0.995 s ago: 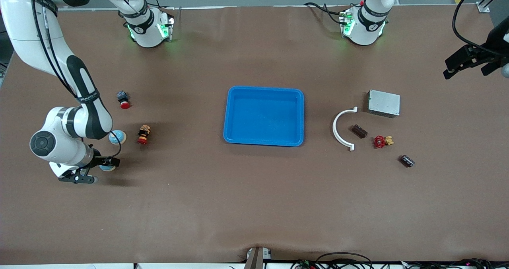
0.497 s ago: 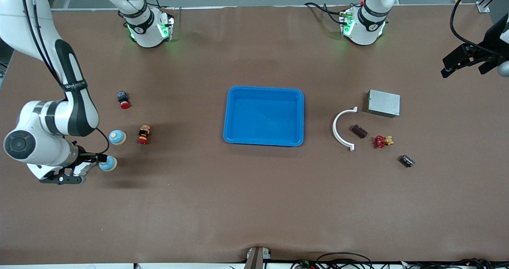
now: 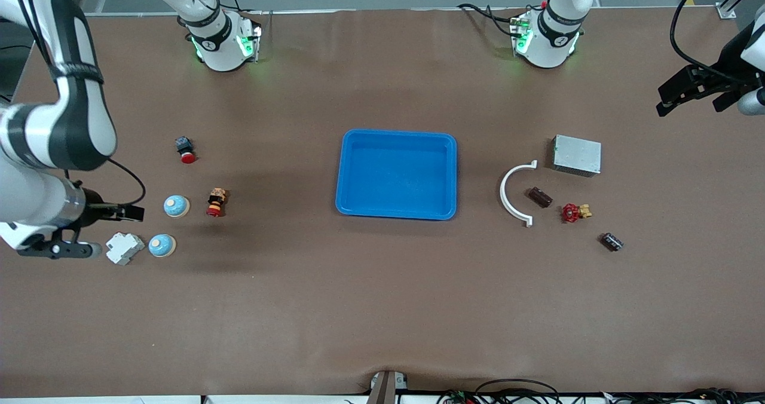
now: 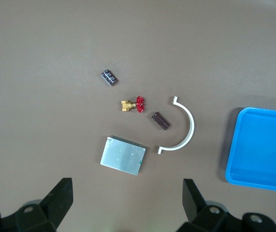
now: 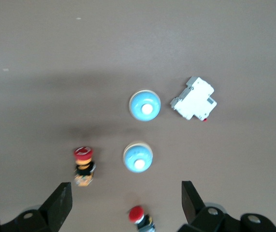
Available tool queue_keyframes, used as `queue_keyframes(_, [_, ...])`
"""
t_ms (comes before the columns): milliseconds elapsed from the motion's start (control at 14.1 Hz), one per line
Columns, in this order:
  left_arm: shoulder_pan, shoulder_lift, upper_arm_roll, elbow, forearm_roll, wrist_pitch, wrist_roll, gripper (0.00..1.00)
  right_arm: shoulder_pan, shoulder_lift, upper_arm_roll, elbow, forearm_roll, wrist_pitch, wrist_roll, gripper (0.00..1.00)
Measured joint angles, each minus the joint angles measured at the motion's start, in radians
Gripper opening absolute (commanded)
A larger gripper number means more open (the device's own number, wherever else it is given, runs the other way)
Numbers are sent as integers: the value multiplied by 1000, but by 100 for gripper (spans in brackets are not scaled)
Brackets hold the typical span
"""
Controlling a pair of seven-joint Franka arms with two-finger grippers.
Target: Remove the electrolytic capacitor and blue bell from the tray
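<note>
The table (image 3: 382, 308) is covered in brown, and at its middle the tray (image 3: 397, 174), bright blue with a raised rim and rounded corners, is seen to hold nothing at all. The task is therefore judged done, or all but done: nothing is left in the tray to be taken out, and only the arms' withdrawal may remain.

The right gripper (image 3: 89, 232) is held over the table at the right arm's end, just beside a white breaker (image 3: 124, 248); its fingers are spread and nothing is pinched. The left gripper (image 3: 696, 90) waits above the left arm's end, fingers likewise spread and empty.

Toward the left arm's end a grey box (image 3: 577, 155), a white arc (image 3: 515, 193), a brown block (image 3: 539, 197) and a red valve (image 3: 574, 213) are laid out. The capacitor (image 3: 611, 241), a small dark cylinder lying on its side, is found nearer the camera than these.

Toward the right arm's end two blue bells are seen, domed, each with a pale button on top: one bell (image 3: 176, 205) beside a red-and-yellow button (image 3: 216, 202), the other bell (image 3: 161, 245) beside the breaker. Which was taken from the tray cannot be told.
</note>
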Motion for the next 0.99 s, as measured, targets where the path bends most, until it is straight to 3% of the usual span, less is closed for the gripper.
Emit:
queue_keyframes(569, [0,-4,0,0,0,0,0,100,0,-209,1,-1,37,-115,-1,100])
queue_keyframes(995, [0,-7,0,0,0,0,0,100,0,-288,2,-5,65,-160,-1,100])
